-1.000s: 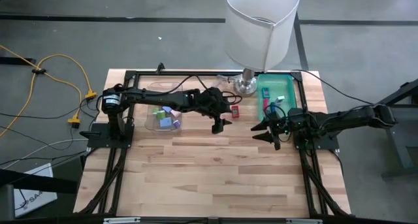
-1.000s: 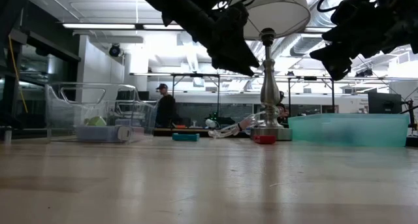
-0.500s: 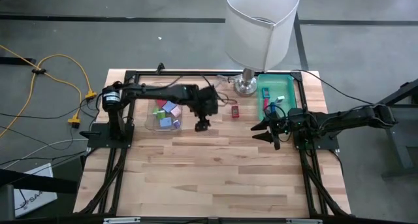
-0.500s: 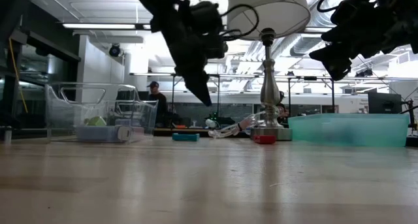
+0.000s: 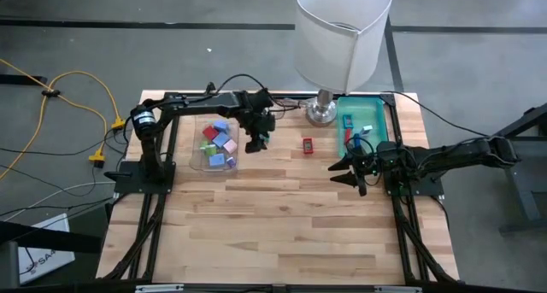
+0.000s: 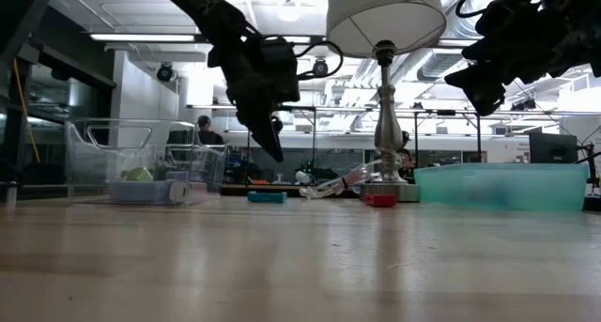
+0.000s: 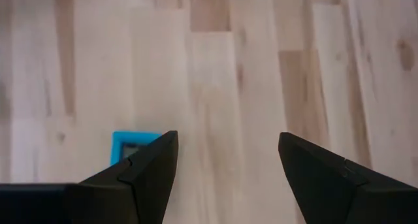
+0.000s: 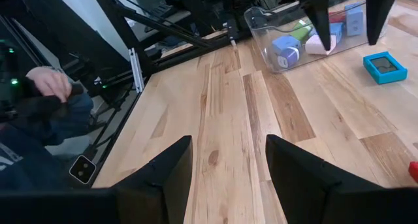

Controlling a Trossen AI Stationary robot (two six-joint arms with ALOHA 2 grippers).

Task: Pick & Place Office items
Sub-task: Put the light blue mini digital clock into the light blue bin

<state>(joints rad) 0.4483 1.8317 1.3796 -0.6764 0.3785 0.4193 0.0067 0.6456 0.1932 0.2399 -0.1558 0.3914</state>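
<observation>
Left tool (image 5: 256, 143) swung back across wooden table (image 5: 282, 225) toward clear bin (image 5: 214, 148).

Place: a robotics lab or workshop hall
Ceiling: exposed ducts (image 6: 488, 26) and strip lights (image 6: 155, 38)
Floor: bare grey concrete (image 5: 77, 79) with yellow cables (image 5: 81, 105)
Desk: wooden desk (image 5: 273, 225) on a black frame, two arms mounted
Background: workbenches (image 6: 310, 176), a person (image 6: 208, 134) standing

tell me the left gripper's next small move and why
Probably lower the left gripper onto the teal piece lying on the table just under it. Its fingers are open and empty, and that piece sits loose outside the clear bin.
</observation>
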